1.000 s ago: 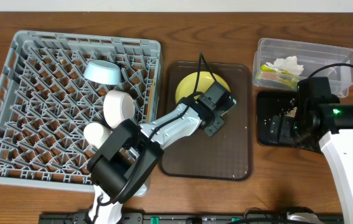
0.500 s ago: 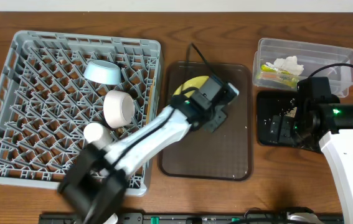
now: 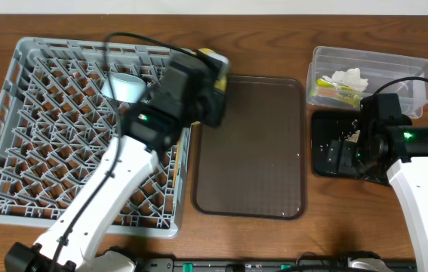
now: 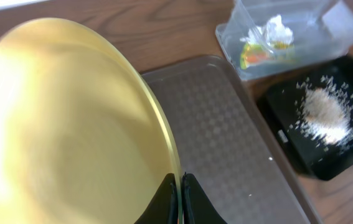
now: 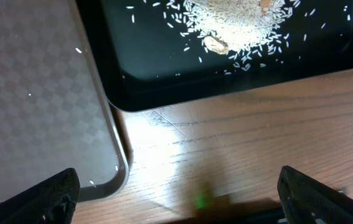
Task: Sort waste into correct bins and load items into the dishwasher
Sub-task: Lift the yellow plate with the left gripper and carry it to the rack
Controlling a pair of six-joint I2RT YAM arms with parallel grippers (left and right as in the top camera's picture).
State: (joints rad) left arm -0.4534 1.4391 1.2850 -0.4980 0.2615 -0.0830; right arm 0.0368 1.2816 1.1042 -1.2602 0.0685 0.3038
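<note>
Left claw (image 4: 180, 194) is pinched thin on the rim of the yellow plate (image 4: 70, 124), which it holds tilted on edge above the far right corner of the grey dish rack (image 3: 6, 106). That rack fills the left of the desk (image 3: 334, 234). A light blue bowl (image 3: 127, 85) lies in its far rows, just beside the left arm (image 3: 115, 181), which crosses the rack and hides much of its middle. Right of the rack lies the brown tray (image 3: 251, 151), with a few pale specks on it. Further right, the clear tub (image 3: 417, 87) holds the crumpled tissue (image 3: 348, 76) and the green-and-orange wrapper (image 3: 334, 92). The black tray (image 3: 323, 162) in front of it carries the rice scraps (image 4: 325, 109). Right claw (image 5: 185, 196) gapes wide, holding nothing, over the desk at the black tray's near edge, beside the brown tray's corner.
</note>
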